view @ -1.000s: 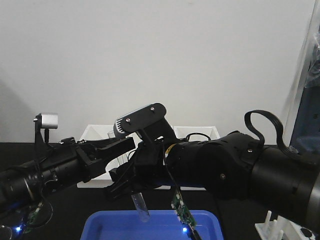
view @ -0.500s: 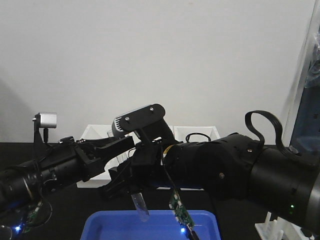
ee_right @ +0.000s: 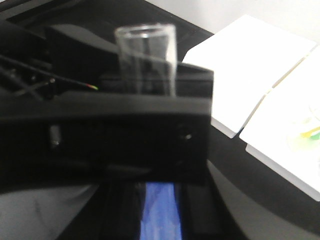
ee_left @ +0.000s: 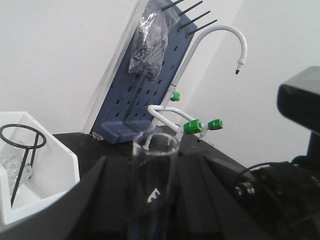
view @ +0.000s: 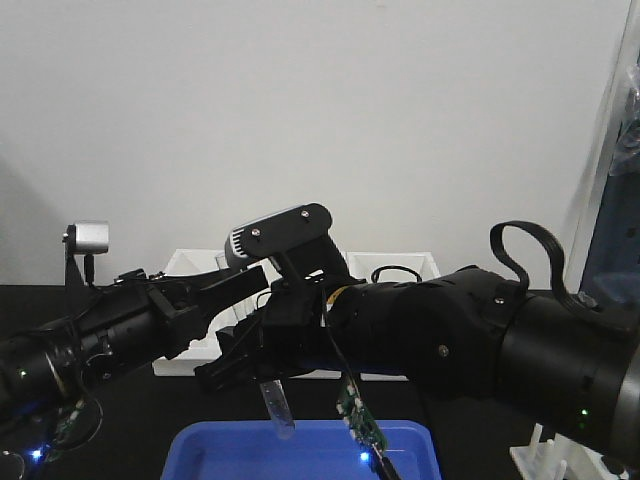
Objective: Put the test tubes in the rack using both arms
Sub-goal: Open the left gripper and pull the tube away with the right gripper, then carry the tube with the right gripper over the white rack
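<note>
- Over the last second my right gripper [view: 212,364] had slid a little to the left, taking the test tube [view: 276,408] with it. My left gripper [view: 245,308] had lifted its upper finger slightly.
- My right gripper was closed on the middle of the test tube. The tube hung tilted in it, round bottom down, over the blue tray [view: 200,450].
- My left gripper was only just opening, its fingers still close on either side of the tube. In its wrist view the tube's open rim rose between them, and I could not tell whether they touched the glass.
- The rack [view: 545,452] stood well apart at the far right of the desk [view: 140,395], with only its pegs and an edge showing.
- White bins [view: 185,262] sat behind both grippers.
</note>
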### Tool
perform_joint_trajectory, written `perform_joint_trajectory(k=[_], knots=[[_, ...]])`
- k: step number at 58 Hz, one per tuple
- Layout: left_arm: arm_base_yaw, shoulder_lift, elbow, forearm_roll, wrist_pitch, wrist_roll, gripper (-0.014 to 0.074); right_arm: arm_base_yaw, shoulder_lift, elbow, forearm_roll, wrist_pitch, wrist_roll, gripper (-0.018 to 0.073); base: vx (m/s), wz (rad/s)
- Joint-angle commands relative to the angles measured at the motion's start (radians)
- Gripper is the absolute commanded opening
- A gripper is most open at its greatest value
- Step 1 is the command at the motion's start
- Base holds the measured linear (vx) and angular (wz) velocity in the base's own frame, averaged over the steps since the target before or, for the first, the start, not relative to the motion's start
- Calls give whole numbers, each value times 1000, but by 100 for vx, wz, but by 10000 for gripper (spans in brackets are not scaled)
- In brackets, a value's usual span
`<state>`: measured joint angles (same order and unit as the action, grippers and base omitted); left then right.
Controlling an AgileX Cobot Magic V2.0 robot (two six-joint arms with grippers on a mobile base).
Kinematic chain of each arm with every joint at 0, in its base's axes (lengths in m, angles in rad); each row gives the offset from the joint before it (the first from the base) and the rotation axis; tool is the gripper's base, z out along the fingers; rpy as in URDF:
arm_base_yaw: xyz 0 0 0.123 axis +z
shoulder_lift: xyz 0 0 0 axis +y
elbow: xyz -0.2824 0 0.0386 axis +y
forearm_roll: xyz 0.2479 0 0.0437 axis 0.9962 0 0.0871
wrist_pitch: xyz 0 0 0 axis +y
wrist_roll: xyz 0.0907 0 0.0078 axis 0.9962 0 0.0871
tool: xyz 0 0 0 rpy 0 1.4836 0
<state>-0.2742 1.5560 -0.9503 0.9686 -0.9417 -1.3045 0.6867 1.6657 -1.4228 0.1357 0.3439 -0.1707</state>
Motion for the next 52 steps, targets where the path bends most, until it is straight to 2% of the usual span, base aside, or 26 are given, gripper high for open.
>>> perform_joint_trajectory(k=[1,6,19,26,40,52], knots=[[-5,-36,-35,-56,-71,-12,465,-11,-44,-38,-1,-96,3,-11,0,0],[-5,-36,-35,-56,-76,-12,511,-11,-44,-38,-1,-96,3,-11,0,0],[0,-38,-35,-76,-69,-8,515,-32,-44,-37,-6,-100,3,-11,0,0],[21,-39,-35,-108,-71,-2,515,-87,-45,-37,-4,-93,14,-11,0,0],[94,-39,-35,-108,-69,-2,515,-206,-80,-37,-21,-112,-5,-9,0,0],[139,-39,-35,-108,-61,-2,515,-340,-166,-8,-59,-147,-5,-9,0,0]])
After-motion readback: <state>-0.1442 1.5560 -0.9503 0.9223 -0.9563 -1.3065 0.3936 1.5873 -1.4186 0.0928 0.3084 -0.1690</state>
